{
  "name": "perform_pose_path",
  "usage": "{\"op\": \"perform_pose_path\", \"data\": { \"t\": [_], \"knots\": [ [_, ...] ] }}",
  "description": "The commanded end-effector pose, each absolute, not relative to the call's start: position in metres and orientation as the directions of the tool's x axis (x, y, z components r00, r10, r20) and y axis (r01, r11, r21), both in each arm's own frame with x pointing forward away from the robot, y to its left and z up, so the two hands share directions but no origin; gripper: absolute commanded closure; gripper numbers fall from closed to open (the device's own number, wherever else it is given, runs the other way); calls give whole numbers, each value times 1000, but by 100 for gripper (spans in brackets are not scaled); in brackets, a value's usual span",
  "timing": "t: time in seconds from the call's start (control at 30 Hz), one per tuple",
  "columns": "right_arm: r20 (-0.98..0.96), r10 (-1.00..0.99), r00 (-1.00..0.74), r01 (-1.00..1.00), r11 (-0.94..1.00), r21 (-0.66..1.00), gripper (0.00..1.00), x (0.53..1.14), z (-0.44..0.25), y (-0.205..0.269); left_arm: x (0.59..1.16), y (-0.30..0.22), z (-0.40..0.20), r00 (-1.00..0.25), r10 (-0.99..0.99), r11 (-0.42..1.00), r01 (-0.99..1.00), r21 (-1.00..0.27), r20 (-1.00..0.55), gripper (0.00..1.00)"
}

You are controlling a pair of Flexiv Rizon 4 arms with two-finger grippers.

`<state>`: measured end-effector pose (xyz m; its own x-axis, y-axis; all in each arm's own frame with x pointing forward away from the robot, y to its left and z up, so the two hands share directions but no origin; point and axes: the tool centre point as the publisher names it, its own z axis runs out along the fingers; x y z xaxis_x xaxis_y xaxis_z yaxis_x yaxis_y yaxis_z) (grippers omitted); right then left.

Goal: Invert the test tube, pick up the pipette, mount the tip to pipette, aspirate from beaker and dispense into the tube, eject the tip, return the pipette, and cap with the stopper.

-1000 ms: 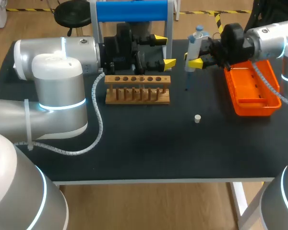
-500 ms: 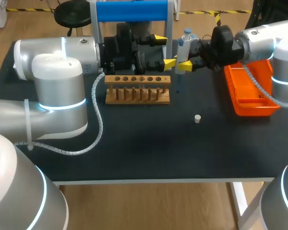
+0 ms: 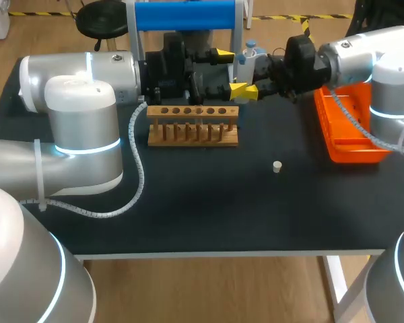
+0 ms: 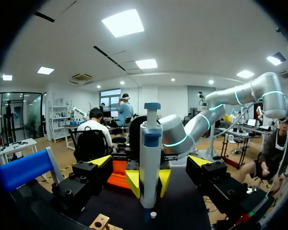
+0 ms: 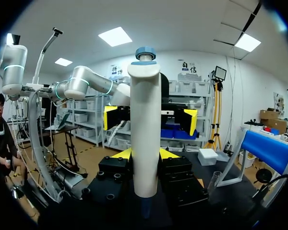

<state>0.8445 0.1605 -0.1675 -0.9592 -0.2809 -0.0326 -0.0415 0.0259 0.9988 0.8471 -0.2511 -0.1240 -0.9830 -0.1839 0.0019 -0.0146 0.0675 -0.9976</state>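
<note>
Shifted leftward: right tool (image 5: pixel 144 154), clamped on the pipette (image 5: pixel 145 129) — now just beside left tool (image 3: pixel 229 70). Latter spread wide, apparently empty.

White pipette (image 3: pixel 250 62) with a blue top, held upright in my right gripper (image 3: pixel 252 83).
The small white stopper (image 3: pixel 277 166) sits well apart, nearer me.

Smooth white plastic is being shown by the pipette (image 5: pixel 145 129), bare wood by the rack (image 3: pixel 192 140), glossy orange plastic by the tray (image 3: pixel 357 152), matt black by the table (image 3: pixel 188 215).
</note>
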Motion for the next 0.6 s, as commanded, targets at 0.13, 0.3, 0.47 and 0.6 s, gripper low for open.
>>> {"op": "perform_pose_path", "data": {
  "t": [0.13, 0.3, 0.47, 0.6],
  "knots": [
    [-33, -280, -959, -41, 24, 999, 100, 845, -169, 169, 847, -252, -123, -983, -186, 69, -16, -998, 3, 0],
    [-32, -275, -961, -40, 25, 999, 100, 846, -169, 174, 847, -252, -123, -983, -186, 69, -16, -998, 3, 0],
    [-30, -261, -965, -38, 25, 999, 100, 847, -170, 177, 847, -252, -123, -983, -186, 69, -16, -998, 3, 0],
    [-34, -250, -968, -40, 17, 999, 100, 847, -170, 178, 847, -252, -123, -983, -186, 69, -16, -998, 3, 0]
  ]
}}
